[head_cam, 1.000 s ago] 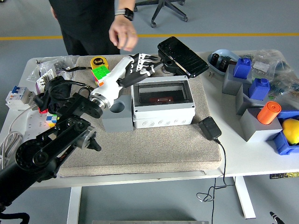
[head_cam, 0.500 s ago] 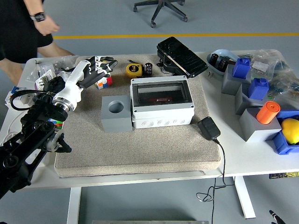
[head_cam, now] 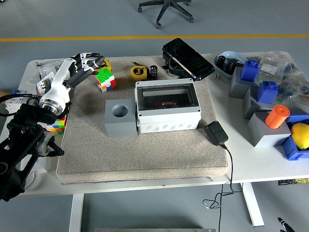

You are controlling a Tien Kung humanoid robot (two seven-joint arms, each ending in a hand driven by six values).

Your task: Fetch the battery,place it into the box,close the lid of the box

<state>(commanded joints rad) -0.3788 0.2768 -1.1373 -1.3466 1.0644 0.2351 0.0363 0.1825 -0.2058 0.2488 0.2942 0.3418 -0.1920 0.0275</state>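
White table with a beige felt mat over most of it, grey floor and a yellow line behind. Nearest on the mat is a black power adapter with its cord hanging off the front edge. Behind that sit a grey block with a round hole and, touching its right side, the light grey plastic junction box. Its clear lid looks down already, with something reddish inside, hard to say what.

Over on the left, the white-and-black left hand hovers near the mat's far-left corner, fingers loosely spread, holding nothing. Just right of it is a multicoloured puzzle cube.

The small dark cylindrical battery stands upright at the far edge, right beside a yellow tape measure. It's off to the hand's right, past the cube, so I'd guess the left arm is the one to reach. Right arm isn't in shot.
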